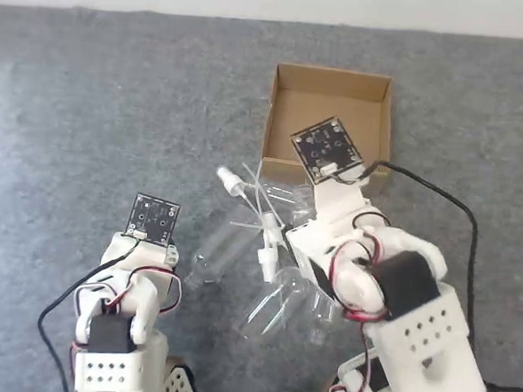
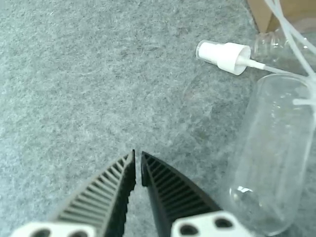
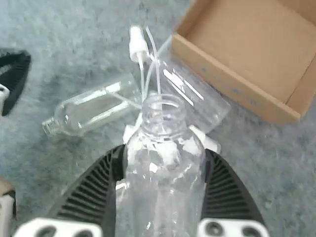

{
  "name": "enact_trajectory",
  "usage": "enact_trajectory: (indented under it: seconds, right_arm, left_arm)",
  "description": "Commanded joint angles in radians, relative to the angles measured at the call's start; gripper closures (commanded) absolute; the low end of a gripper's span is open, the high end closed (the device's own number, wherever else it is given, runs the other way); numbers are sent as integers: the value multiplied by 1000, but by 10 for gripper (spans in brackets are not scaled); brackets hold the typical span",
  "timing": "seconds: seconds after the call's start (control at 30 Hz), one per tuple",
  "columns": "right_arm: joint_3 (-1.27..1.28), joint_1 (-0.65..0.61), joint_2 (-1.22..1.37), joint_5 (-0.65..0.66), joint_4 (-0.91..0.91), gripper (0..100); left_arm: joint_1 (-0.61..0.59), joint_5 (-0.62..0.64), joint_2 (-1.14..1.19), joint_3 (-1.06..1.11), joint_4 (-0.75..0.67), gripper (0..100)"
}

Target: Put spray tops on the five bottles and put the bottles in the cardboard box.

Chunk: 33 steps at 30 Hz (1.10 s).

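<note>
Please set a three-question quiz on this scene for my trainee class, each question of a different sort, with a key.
1. True or false: the bottle in the right claw already wears a spray top.
2. The left claw is: A) shut on a bottle, B) shut and empty, C) wide open.
3. Fill in: the white spray top lies on the carpet near the ____ box.
Key: 1 false; 2 B; 3 cardboard.

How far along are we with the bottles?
Done: nothing; the cardboard box looks empty. In hand: the right gripper holds a topless bottle. Remaining: spray tops and other bottles lie loose on the carpet; the left gripper is shut, empty.
</note>
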Motion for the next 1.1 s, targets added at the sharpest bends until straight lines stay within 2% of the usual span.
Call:
enact_trajectory:
  seconds: [0.0, 0.27, 0.67, 0.93, 1.07]
  right_arm:
    - [-11, -18, -71, -23, -61, 908]
    - [18, -15, -110, -17, -116, 907]
    - [210, -19, -110, -15, -496, 908]
    - [267, -15, -234, -21, -493, 905]
    - [358, -16, -317, -21, -585, 907]
  left_arm:
    - [-3, -11, -18, -7, -26, 981]
    - [-3, -11, -18, -7, -26, 981]
    - [-3, -11, -18, -7, -26, 981]
    - [2, -11, -18, -7, -28, 981]
    - [3, -12, -18, -7, -28, 981]
